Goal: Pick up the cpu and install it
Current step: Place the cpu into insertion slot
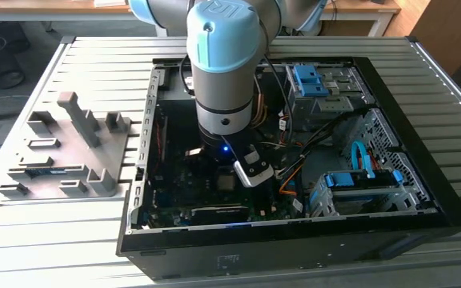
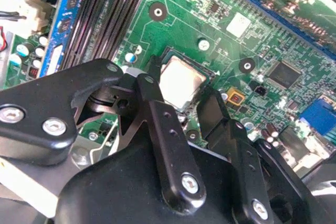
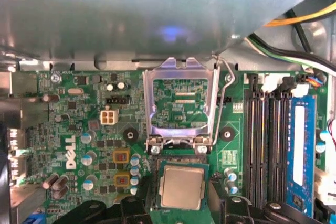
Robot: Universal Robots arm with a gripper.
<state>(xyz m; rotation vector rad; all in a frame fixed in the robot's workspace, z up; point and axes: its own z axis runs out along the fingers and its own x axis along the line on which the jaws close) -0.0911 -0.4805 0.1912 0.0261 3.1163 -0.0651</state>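
The cpu [image 3: 182, 186] [image 2: 181, 81] is a small silver-grey square lying level over the dark socket [image 3: 181, 159] on the green motherboard [image 3: 79, 129]. My gripper [image 2: 181, 86] [image 3: 182, 199] straddles it, one black finger [image 2: 153, 85] beyond each of two opposite edges, open above the cpu. The socket's metal frame [image 3: 181, 72] stands flipped up behind it, its lever [image 3: 224, 103] raised. In the exterior view the arm [image 1: 224, 66] reaches straight down into the open computer case [image 1: 391, 120].
Memory slots [image 3: 268, 140] and a blue-edged stick [image 3: 299, 145] run close beside the socket. Cables [image 1: 311, 144] and blue drive cages [image 1: 307, 81] [image 1: 362, 180] fill the case's right half in the exterior view. A grey parts fixture [image 1: 70, 156] sits outside the case on the slatted table [image 1: 54, 252].
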